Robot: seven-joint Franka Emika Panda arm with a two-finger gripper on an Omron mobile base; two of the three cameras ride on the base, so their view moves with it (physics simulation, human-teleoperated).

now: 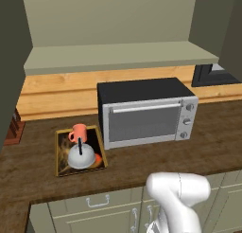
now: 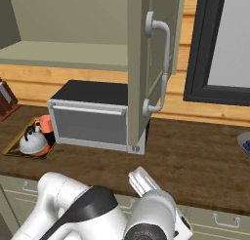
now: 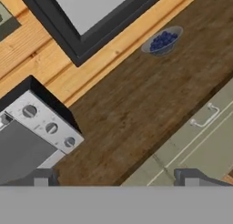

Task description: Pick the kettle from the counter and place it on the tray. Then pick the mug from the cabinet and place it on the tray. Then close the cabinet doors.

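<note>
The tray point(image 1: 60, 169) lies on the counter point(image 1: 142, 161) left of the microwave. On it stand the silvery kettle point(image 1: 81, 157) and, behind it, the salmon mug point(image 1: 79, 132); both also appear at the left as the kettle point(image 2: 33, 142) and mug point(image 2: 45, 123). The cabinet point(image 1: 118, 57) is open, its pale shelf bare. One of the cabinet doors point(image 2: 141, 63) swings out over the microwave, its silver handle point(image 2: 165, 63) facing me. My gripper point(image 3: 116, 178) is open with nothing between its fingers, hovering over the counter's front edge right of the microwave, far from the tray.
A silver microwave point(image 1: 146, 111) fills the counter's middle. A bowl of blueberries point(image 3: 162, 40) sits near the wall under a dark-framed window point(image 2: 224, 44). A knife block point(image 2: 5, 100) stands at the far left. Green drawer fronts point(image 3: 200, 132) run below the counter.
</note>
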